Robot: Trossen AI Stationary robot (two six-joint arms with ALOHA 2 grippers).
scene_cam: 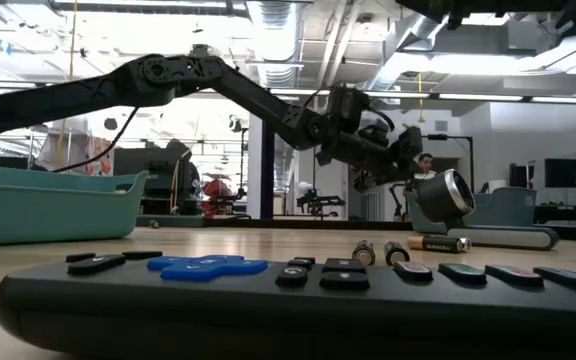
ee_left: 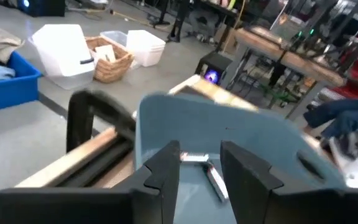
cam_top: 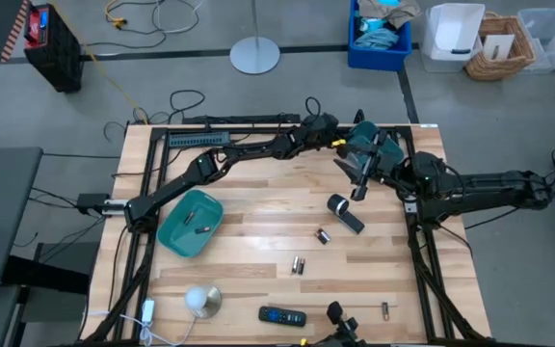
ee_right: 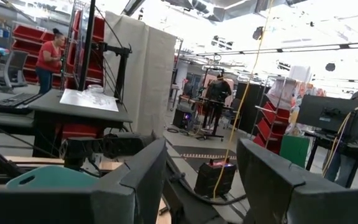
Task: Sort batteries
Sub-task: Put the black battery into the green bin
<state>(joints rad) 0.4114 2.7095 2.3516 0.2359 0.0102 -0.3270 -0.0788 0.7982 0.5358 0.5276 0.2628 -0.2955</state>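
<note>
Remote (scene_cam: 268, 290) nearest; batteries (cam_top: 298, 264) loose mid-table, two in far blue bin (ee_left: 229, 134), some in left teal bin (cam_top: 191, 224). Left gripper (ee_left: 201, 168) over blue bin, fingers apart, empty. Right gripper (ee_right: 201, 180) spread, idle. Sorting partly done.

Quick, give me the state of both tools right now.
Left tool: open over the blue-grey bin, holding nothing; batteries lie in the bin below it.
Right tool: open, holding nothing.
</note>
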